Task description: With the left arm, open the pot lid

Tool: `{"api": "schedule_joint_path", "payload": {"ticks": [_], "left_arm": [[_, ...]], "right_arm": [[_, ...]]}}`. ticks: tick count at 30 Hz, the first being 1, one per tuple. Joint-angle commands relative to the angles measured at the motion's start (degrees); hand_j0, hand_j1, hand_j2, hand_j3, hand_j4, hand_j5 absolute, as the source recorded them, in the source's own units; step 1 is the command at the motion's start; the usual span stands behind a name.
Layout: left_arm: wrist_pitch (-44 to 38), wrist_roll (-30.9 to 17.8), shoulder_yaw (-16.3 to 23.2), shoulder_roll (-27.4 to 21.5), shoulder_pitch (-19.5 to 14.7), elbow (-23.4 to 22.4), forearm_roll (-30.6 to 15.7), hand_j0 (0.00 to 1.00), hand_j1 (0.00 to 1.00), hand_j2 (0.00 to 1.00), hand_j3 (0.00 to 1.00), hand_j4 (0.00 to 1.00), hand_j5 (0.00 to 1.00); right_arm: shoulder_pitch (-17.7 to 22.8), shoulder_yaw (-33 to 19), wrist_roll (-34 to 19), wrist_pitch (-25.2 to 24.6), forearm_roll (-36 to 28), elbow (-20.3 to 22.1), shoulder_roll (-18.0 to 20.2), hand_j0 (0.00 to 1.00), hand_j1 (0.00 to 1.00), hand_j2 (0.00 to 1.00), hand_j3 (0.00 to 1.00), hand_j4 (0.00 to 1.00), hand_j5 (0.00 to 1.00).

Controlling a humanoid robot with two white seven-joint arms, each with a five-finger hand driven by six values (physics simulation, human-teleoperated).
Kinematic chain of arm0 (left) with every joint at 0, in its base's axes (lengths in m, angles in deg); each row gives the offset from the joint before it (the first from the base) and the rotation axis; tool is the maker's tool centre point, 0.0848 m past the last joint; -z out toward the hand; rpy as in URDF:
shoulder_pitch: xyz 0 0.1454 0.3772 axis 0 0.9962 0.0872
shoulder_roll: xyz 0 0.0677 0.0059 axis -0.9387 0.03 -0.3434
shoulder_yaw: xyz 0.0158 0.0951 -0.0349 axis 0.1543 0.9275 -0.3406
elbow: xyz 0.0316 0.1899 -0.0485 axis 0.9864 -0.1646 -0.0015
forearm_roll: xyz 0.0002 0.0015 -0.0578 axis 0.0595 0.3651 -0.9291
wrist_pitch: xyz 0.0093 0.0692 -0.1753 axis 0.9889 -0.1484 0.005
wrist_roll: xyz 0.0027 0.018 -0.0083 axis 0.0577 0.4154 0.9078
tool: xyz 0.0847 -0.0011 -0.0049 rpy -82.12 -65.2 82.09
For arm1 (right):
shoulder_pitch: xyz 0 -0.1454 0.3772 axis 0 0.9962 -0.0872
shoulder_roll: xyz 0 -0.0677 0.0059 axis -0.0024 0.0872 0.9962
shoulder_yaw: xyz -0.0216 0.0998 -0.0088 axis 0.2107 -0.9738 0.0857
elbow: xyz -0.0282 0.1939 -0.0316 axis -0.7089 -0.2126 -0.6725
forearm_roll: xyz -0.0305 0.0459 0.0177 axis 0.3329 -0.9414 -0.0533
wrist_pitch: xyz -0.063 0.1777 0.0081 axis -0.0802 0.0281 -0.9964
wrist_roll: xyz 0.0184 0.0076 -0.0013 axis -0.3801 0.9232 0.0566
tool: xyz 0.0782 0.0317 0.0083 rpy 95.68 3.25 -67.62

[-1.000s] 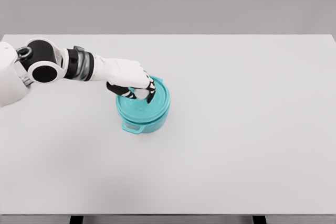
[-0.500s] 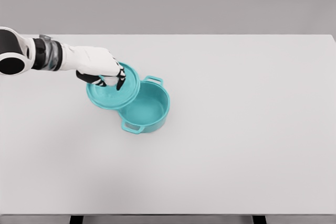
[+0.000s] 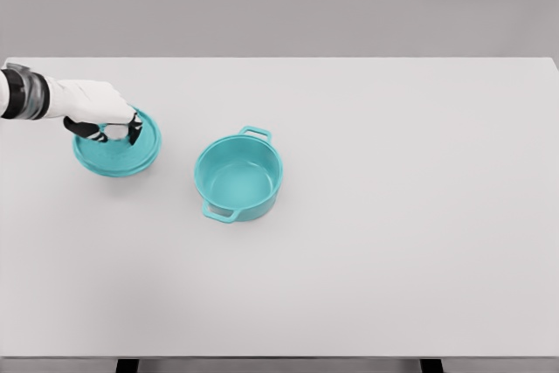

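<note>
While the left hand [image 3: 103, 113] reaches in from the left edge, its dark fingertips [image 3: 134, 134] are curled down onto the centre of the teal lid [image 3: 118, 151], gripping it from above at what appears to be the knob, which the hand hides. Lid sits at the left side of the white worktop [image 3: 393, 216], clear of the teal pot [image 3: 238, 177] and to its upper left. Pot stands uncovered near the worktop's middle, interior visible, one loop handle toward the far side, the other toward the near edge.
</note>
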Motion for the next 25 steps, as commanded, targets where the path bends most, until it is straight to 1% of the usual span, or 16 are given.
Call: {"api": "schedule_joint_path", "payload": {"ticks": [1,3,4,5,10,11,12,13,14,15,16,17,19,20,25], "left_arm": [[0.0,0.0,0.1,-0.2,0.0,-0.3,0.1,0.78,0.78,0.78,0.78,0.78,0.78],[0.0,0.0,0.1,-0.1,-0.1,-0.3,0.1,0.91,0.91,0.91,0.91,0.91,0.91],[0.0,0.0,0.1,-0.1,-0.1,-0.3,0.1,0.92,0.92,0.92,0.92,0.92,0.92],[0.0,0.0,0.1,-0.1,-0.1,-0.3,0.1,1.0,1.0,1.0,1.0,1.0,1.0],[-0.1,0.0,0.1,-0.3,-0.1,-0.3,0.0,1.0,1.0,1.0,1.0,1.0,1.0],[-0.4,0.0,0.1,-0.9,-0.1,-1.0,0.0,1.0,1.0,1.0,1.0,1.0,1.0],[-0.4,0.0,0.1,-1.1,-0.1,-2.0,0.0,1.0,1.0,1.0,1.0,1.0,1.0],[-0.8,0.0,0.0,-1.2,-0.1,-6.8,-0.2,1.0,1.0,1.0,1.0,1.0,1.0],[-0.9,0.0,-0.5,-0.6,-0.1,-13.3,-1.1,1.0,1.0,1.0,1.0,1.0,1.0],[-0.9,0.0,-0.5,-0.5,-0.1,-17.2,-3.3,1.0,1.0,1.0,1.0,1.0,1.0],[-0.9,0.0,-0.5,-0.7,-0.1,-20.4,-7.5,1.0,1.0,1.0,1.0,1.0,1.0],[-0.8,0.0,-0.5,-1.0,-0.1,-22.3,-8.8,1.0,1.0,1.0,1.0,1.0,1.0],[-0.8,0.0,-0.5,-0.9,0.1,-23.7,-8.9,1.0,1.0,1.0,1.0,1.0,1.0],[-0.8,0.0,-0.5,-0.7,0.5,-23.7,-8.9,1.0,1.0,1.0,1.0,1.0,1.0],[-0.9,0.0,-0.5,-0.4,0.6,-23.7,-9.1,1.0,1.0,1.0,1.0,1.0,1.0]], "right_arm": [[0.0,0.0,0.0,0.0,0.0,0.0,0.0,1.0,1.0,1.0,1.0,1.0,1.0],[0.0,0.0,0.0,0.0,0.0,0.1,0.0,1.0,1.0,1.0,1.0,1.0,1.0],[0.0,0.0,0.0,0.1,0.0,0.0,0.0,1.0,1.0,1.0,1.0,1.0,1.0],[0.0,0.0,0.0,0.0,0.0,0.0,0.0,1.0,1.0,1.0,1.0,1.0,1.0],[0.0,0.0,0.0,0.0,0.0,0.0,0.0,1.0,1.0,1.0,1.0,1.0,1.0],[0.0,0.0,0.0,0.0,0.0,0.0,0.0,1.0,1.0,1.0,1.0,1.0,1.0],[0.0,0.0,0.0,0.0,0.0,0.0,0.0,1.0,1.0,1.0,1.0,1.0,1.0],[0.0,0.0,0.0,0.0,0.0,0.0,0.0,1.0,1.0,1.0,1.0,1.0,1.0],[0.0,0.0,0.0,0.0,0.0,0.0,0.0,1.0,1.0,1.0,1.0,1.0,1.0],[0.0,0.0,0.0,0.0,0.0,0.0,0.0,1.0,1.0,1.0,1.0,1.0,1.0],[0.0,0.0,0.0,0.0,0.0,0.0,0.0,1.0,1.0,1.0,1.0,1.0,1.0],[0.0,0.0,0.0,0.0,0.0,0.1,0.0,1.0,1.0,1.0,1.0,1.0,1.0],[0.0,0.0,0.0,0.0,0.0,0.0,0.0,1.0,1.0,1.0,1.0,1.0,1.0],[0.0,0.0,0.0,0.0,0.0,0.0,0.0,1.0,1.0,1.0,1.0,1.0,1.0],[0.0,0.0,0.0,0.0,0.0,0.0,0.0,1.0,1.0,1.0,1.0,1.0,1.0]]}}
